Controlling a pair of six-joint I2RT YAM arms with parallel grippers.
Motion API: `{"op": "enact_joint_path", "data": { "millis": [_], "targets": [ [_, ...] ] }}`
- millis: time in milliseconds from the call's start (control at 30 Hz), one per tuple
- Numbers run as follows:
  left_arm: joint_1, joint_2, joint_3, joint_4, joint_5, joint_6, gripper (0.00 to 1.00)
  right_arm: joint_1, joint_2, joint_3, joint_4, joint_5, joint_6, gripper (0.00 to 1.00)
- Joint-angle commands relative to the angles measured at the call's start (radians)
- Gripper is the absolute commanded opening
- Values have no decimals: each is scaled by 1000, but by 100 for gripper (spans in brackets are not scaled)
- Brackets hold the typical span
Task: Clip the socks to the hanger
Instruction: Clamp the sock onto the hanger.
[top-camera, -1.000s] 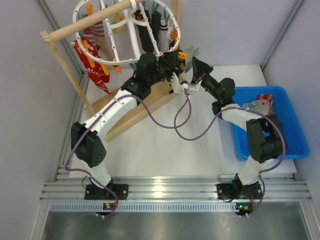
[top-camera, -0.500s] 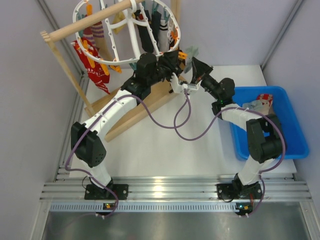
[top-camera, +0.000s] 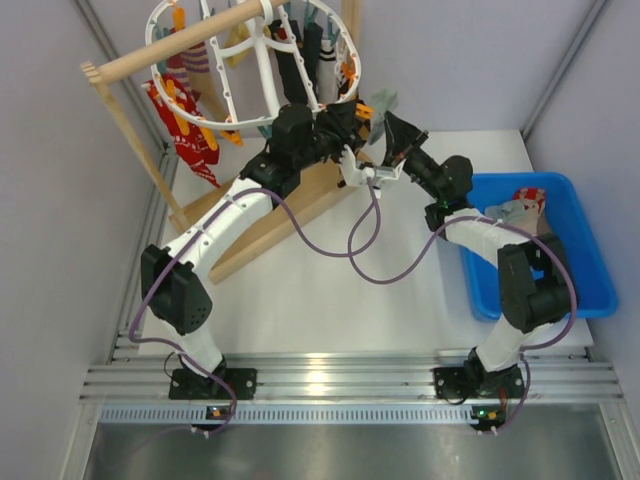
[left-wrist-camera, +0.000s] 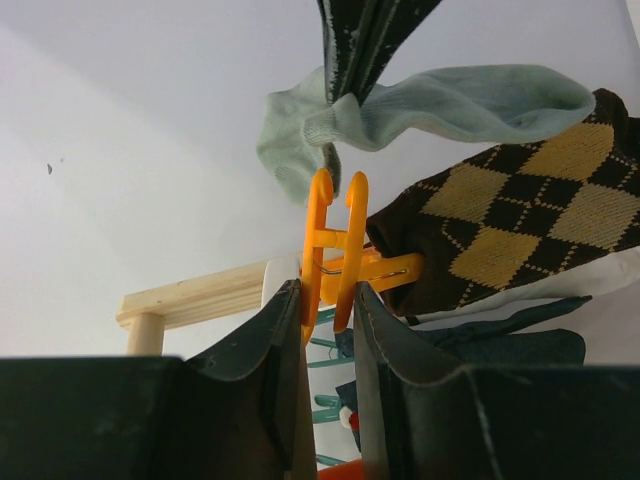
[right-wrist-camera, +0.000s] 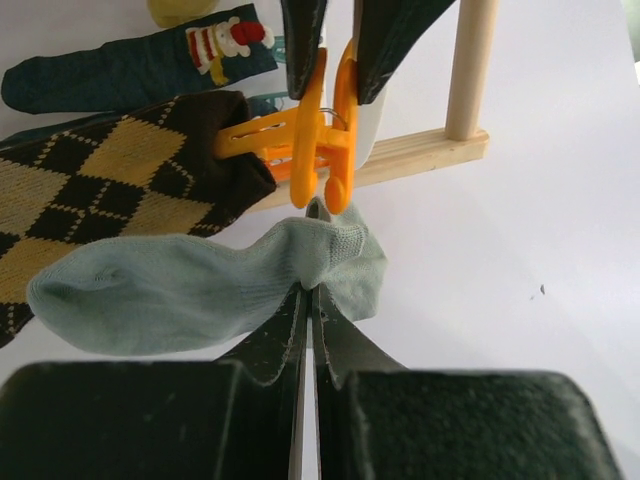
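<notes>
Pinching a fold of the grey sock (right-wrist-camera: 150, 295), the right gripper (right-wrist-camera: 308, 290) has its jaws closed flat on the fabric. The toe and leg hang loose toward 9 o'clock in the right wrist view. The sock sits just below the orange clip (right-wrist-camera: 318, 150), at 12 o'clock from the grip, touching or nearly touching the clip's two tips.

The left gripper (left-wrist-camera: 325, 295) has its jaws pressed on either side of that clip's lower end. How wide the mouth stands cannot be told.

Seen from above, the hanger (top-camera: 262, 75) is at 12 o'clock, over the wooden rack (top-camera: 280, 215). The blue bin (top-camera: 580, 290), holding more socks, lies at 3 o'clock on the table.

Assessment:
- The sock looks light, limp and compressible, and will sag and fold around any hold.
- A hold close to the cuff edge seems best, leaving a short free margin for the clip to bite.
- The neighbouring argyle sock (right-wrist-camera: 90, 180), already clipped, crowds the approach at 10 o'clock.
- The hanger dangles, so it is likely to swing if pushed.
</notes>
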Motion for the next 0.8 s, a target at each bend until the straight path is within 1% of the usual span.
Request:
{"op": "enact_joint_path", "data": {
  "millis": [0,267,433,600,767],
  "targets": [
    [-9,18,26,11,6,-21,0,74,-80,4,27,-15,32,0],
    [-9,15,26,11,10,-21,0,93,-98,-10,-13,-24,27,0],
    [-9,9,20,13,15,-25,0,94,-88,14,-59,11,61,0],
    [-9,4,15,13,21,-24,0,93,-91,57,-143,55,113,0],
    [-9,9,20,16,21,-22,0,93,-100,51,-151,54,116,0]
  ]
}}
